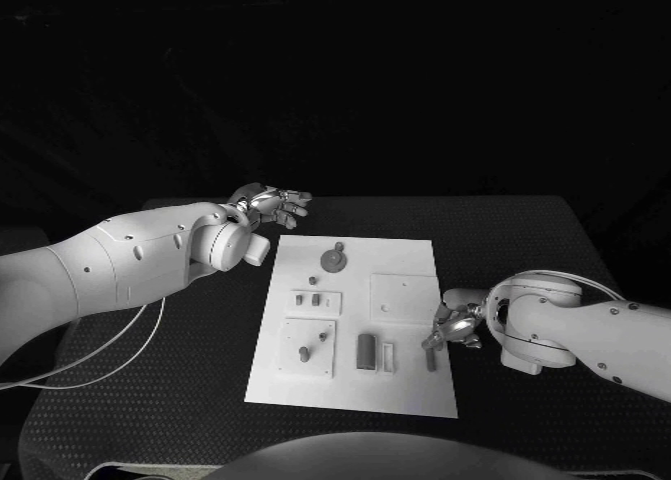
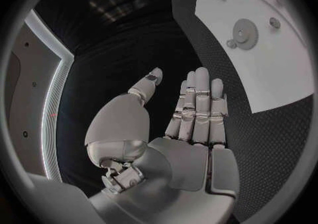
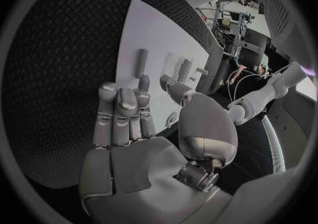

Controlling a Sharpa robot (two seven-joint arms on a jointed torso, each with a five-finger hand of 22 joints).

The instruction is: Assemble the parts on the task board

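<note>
Surface: black table [image 1: 162,420], dark backdrop behind, white task board [image 1: 357,390] in the table's middle.
Board far end: gear-shaped part [image 1: 334,260] lies flat; same gear in left wrist view [image 2: 246,34], small peg just beside it.
Board left edge: small fixture with slots [image 1: 315,299]; nearer the front corner a square plate with a peg [image 1: 308,348].
Board near centre: dark block lying flat, pale piece just beside it.
Board right edge: dark pin-like part [image 1: 432,357] near the right hand's fingertips; touching or not, cannot tell.
Right hand [image 1: 453,323]: over the board's right edge, fingers bent and side by side, thumb out, nothing held, seen from its wrist [image 3: 126,123].
Left hand [image 1: 272,204]: off the board past its far left corner, well apart from the parts, fingers extended flat together, thumb apart, nothing held [image 2: 195,113].
Step (judgement): right hand approaching a pick of the pin at the right edge; no part grasped yet.
Next move calls for: lower, close fingers round the pin, keep it steady for insertion.
Risk: rolling the pin away or off the edge.
</note>
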